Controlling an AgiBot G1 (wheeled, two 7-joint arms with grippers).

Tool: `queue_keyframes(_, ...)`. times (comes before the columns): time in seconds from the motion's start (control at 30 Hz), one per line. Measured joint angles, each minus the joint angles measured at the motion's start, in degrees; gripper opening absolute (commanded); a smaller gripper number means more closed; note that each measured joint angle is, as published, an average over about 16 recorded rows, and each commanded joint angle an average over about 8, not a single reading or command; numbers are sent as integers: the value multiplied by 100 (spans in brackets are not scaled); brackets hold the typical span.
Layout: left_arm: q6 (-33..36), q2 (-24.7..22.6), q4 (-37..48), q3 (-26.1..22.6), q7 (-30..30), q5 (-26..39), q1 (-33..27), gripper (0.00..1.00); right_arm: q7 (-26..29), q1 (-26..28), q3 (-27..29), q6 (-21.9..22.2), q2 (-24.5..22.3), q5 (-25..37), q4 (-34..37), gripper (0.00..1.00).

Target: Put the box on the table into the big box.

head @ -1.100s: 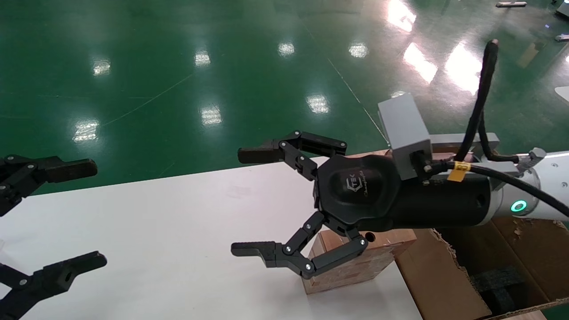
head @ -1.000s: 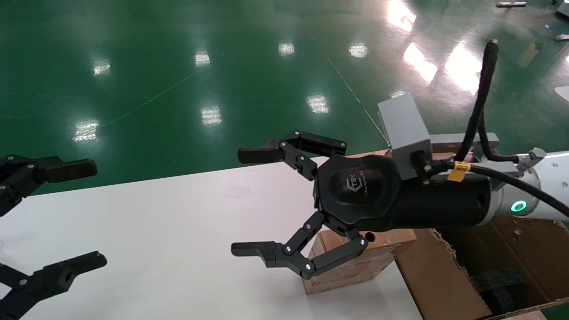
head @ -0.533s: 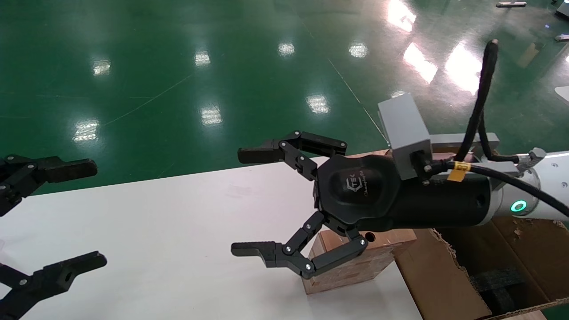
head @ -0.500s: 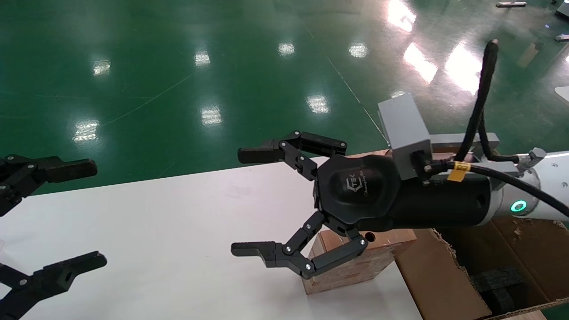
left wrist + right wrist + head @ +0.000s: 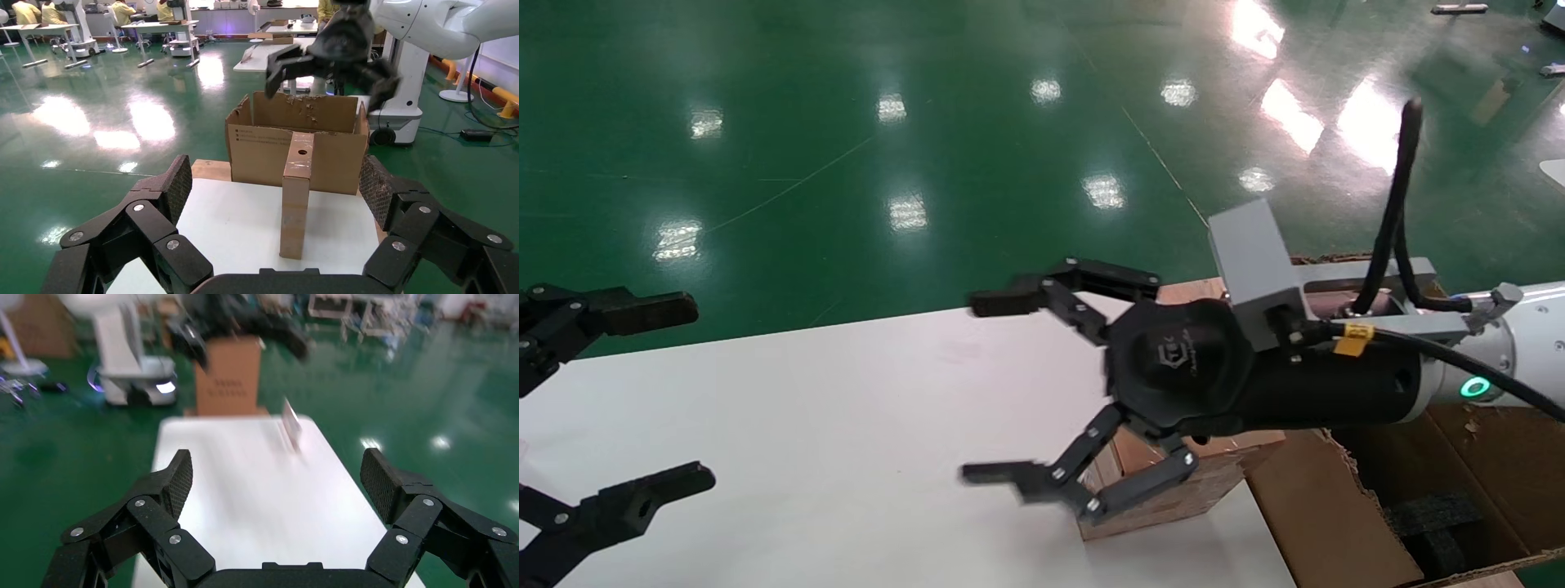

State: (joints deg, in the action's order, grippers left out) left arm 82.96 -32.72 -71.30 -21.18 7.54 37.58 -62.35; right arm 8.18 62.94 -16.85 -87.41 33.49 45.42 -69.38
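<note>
We find the small flat brown cardboard box point(image 5: 1173, 490) standing on edge on the large white bench point(image 5: 829, 425), at the bench's right end, just beside the large brown corrugated carton point(image 5: 1344, 523) with ragged flaps. In the left wrist view the same box point(image 5: 296, 195) stands upright with its narrow holed face turned up and the carton point(image 5: 295, 142) behind it.

We judge the box light and stiff, its layered board sides unlikely to crush under a moderate squeeze. Its cardboard faces look dry and not slippery. Standing on a narrow edge, it could tip at a light knock. We recommend taking hold across the two broad faces, near the upper half.

The right claw point(image 5: 1001, 388) hangs above the bench, its arm reaching in over the carton, fingers spread wide and holding nothing. Its body sits over the box, while the fingertips point past it toward the bench's middle. The left claw point(image 5: 641, 392) is parked at the bench's left end, likewise spread and empty.
</note>
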Motion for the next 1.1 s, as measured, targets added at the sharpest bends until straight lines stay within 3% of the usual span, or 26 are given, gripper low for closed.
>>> queue_keyframes(0.27,0,0,0,0,0,0,0,100,-499,179,-259,-253,-253,412,595,100)
queue_keyframes(0.63,0,0,0,0,0,0,0,100,-1434,357,-1061,-374,-694,756,1377,100)
queue_keyframes(1.1,0,0,0,-1,0,0,0,100,-2077,858,-1990,-352,-753,998,2322,100)
